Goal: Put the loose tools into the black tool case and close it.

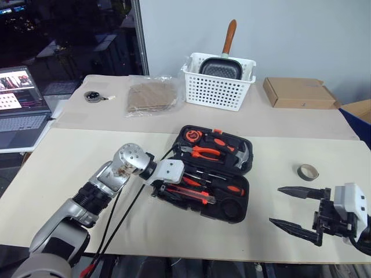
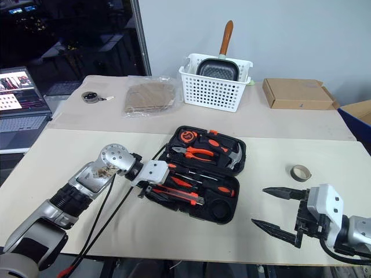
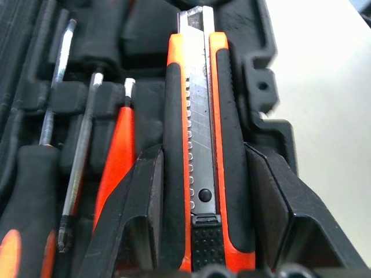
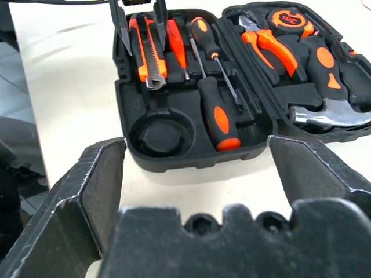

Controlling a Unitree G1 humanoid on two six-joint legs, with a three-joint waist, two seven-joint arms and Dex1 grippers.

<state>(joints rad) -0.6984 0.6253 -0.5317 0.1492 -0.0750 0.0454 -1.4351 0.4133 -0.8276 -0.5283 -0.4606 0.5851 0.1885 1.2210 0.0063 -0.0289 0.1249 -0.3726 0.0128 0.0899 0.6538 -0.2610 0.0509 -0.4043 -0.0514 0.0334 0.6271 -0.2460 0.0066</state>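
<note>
Left gripper (image 4: 142, 26) sat over the near-left end of the black tool case (image 1: 246, 198), fingers either side of the utility knife (image 3: 200, 145). Jaws were part-open around its handle; couldn't tell whether they were pinching it or just straddling it. Knife lay in its recess at the case's outer edge, blade end pointing away from the gripper.

Next to it: thin red screwdriver (image 3: 116, 156), then the long-shafted screwdriver (image 4: 200, 40) and the stubby one (image 4: 219, 113), all lying in the lower tray. The round recess (image 4: 157, 135) was bare. Hammer (image 1: 240, 155) and pliers (image 1: 203, 152) sat in the lid half, which lay flat open on the table (image 1: 69, 168).

Right gripper (image 1: 298, 209) hung wide open, holding nothing, well clear of the case on the right, near the tape roll (image 1: 308, 171).

Judgement: knife placement looked like the step in hand. To do it well, press the knife fully flush before letting go, open straight, lift out vertically so the fingers don't drag it or nudge the red screwdriver. Anything proud will block the lid.
</note>
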